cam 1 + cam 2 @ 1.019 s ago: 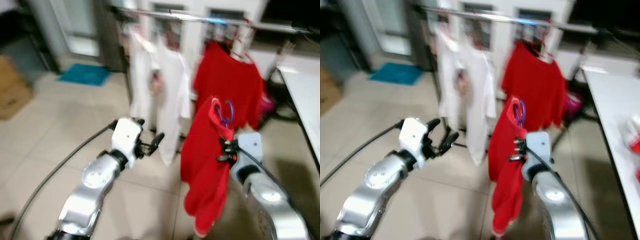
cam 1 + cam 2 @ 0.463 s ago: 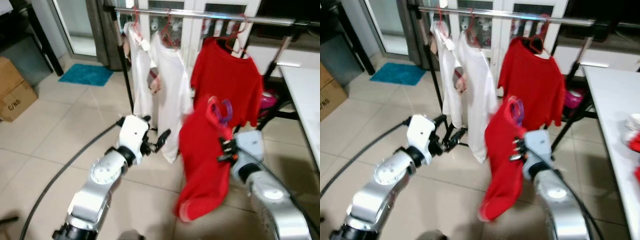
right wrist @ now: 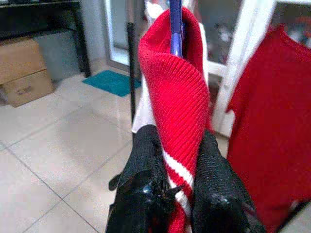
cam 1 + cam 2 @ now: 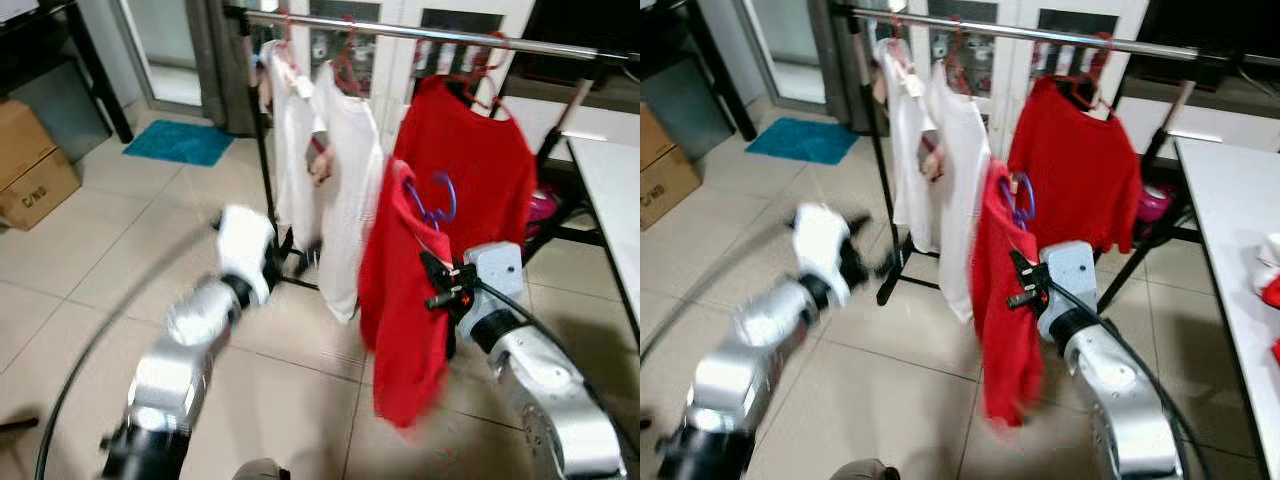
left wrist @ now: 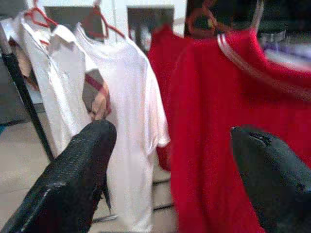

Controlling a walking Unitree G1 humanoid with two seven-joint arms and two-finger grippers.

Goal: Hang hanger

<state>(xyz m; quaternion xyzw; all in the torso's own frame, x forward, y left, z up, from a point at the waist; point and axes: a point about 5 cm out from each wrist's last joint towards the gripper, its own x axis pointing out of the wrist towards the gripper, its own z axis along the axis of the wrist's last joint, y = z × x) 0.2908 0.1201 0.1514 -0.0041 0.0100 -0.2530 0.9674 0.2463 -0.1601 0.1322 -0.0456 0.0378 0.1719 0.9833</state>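
Note:
My right gripper (image 4: 436,286) is shut on the collar of a red shirt (image 4: 400,300) that hangs from a purple hanger (image 4: 432,200). The wrist view shows both fingers (image 3: 146,165) pinching the red knit collar (image 3: 177,97), with the hanger stem rising behind it. This shirt hangs below and in front of the metal rail (image 4: 420,32). On the rail hang two white shirts (image 4: 345,190) and another red shirt (image 4: 480,170) on red hangers. My left gripper (image 5: 170,160) is open and empty, facing the white shirts; its arm (image 4: 200,320) is blurred.
The rack's black post (image 4: 262,170) stands left of the white shirts. A white table (image 4: 615,190) runs along the right. A cardboard box (image 4: 35,175) and a blue mat (image 4: 180,142) lie on the tiled floor at left. A black cable (image 4: 70,420) trails beside my left arm.
The held red shirt's hem swung out to the left and now hangs straighter. My left arm is moving and blurred, its gripper drawn back leftward. The camera view has shifted.

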